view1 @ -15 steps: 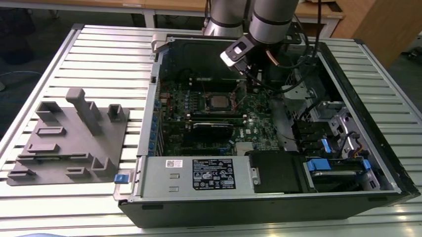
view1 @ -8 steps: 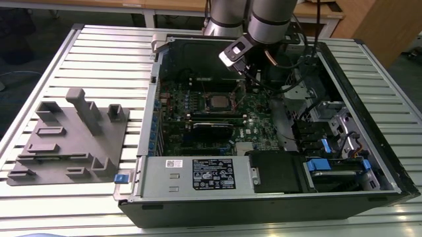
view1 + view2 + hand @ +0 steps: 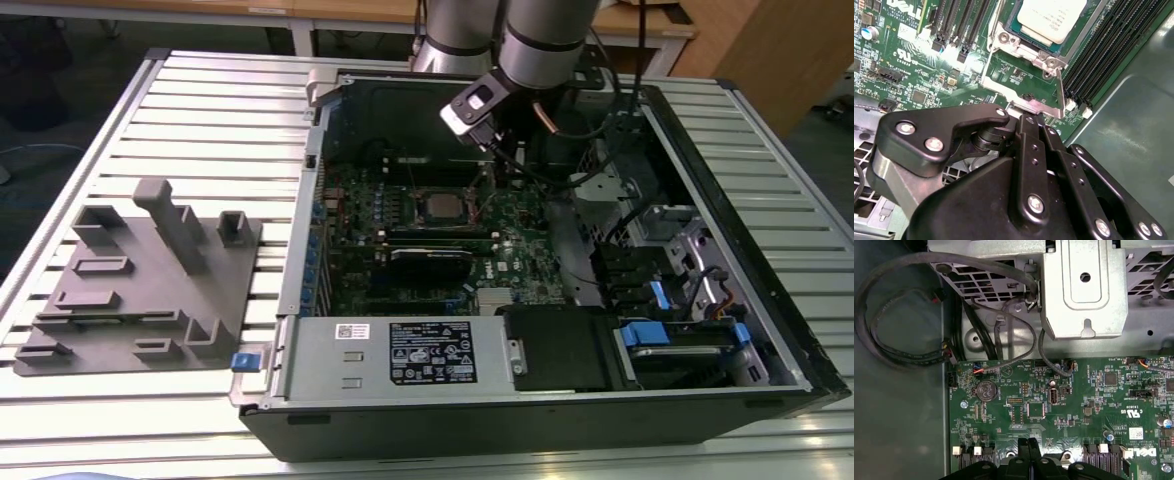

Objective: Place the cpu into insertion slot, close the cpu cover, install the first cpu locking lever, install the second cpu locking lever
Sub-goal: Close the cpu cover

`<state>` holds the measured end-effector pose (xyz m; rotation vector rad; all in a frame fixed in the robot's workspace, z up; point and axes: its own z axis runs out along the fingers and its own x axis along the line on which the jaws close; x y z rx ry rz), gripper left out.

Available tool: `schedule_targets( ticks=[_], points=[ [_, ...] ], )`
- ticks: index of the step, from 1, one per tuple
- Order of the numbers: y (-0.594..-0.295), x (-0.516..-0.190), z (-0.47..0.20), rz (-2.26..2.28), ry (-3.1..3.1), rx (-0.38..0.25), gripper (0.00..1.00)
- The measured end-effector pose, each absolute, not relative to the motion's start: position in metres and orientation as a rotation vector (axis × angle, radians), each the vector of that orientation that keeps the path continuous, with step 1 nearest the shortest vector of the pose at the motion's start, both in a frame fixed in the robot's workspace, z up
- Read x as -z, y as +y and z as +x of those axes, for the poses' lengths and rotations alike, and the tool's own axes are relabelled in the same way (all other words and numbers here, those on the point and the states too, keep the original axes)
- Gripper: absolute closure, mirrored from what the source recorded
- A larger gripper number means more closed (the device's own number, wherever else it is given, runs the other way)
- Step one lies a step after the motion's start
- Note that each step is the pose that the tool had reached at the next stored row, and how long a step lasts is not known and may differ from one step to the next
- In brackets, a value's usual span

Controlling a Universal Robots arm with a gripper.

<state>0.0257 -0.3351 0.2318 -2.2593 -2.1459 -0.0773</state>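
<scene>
The cpu [image 3: 1054, 17] sits flat in its socket on the motherboard [image 3: 1094, 405], a little way ahead of the fingertips, so I judge the first step done. The cpu cover [image 3: 1030, 49] stands open, tilted up from the socket edge nearest the hand, with the grey top of the chip showing uncovered; I count this step as not done yet. From the socket corner nearest the hand a thin locking lever [image 3: 1059, 92] runs back toward the fingertips. It does not look hooked to me, so I judge closing the cover and then the lever steps are what is left. I cannot tell the state of the other lever.

The gripper [image 3: 1035, 122] hangs low over the board, with its tip just beside a small silvery tab at the socket edge. In both wrist views the fingers are pressed together, and I see nothing between them.

The open computer case [image 3: 534, 425] holds the motherboard, the hand, and on the near side a power supply [image 3: 400, 352]. A grey fixture block [image 3: 134, 270] stands on the table [image 3: 200, 110], well apart from the hand.
</scene>
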Motion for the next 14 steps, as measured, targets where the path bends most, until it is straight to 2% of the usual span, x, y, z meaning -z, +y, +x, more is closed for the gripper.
schedule_targets(
  ticks=[14],
  points=[
    [-0.3351, -0.2310, 0.0203, -2.259, -2.146, 0.077, 0.89]
  ],
)
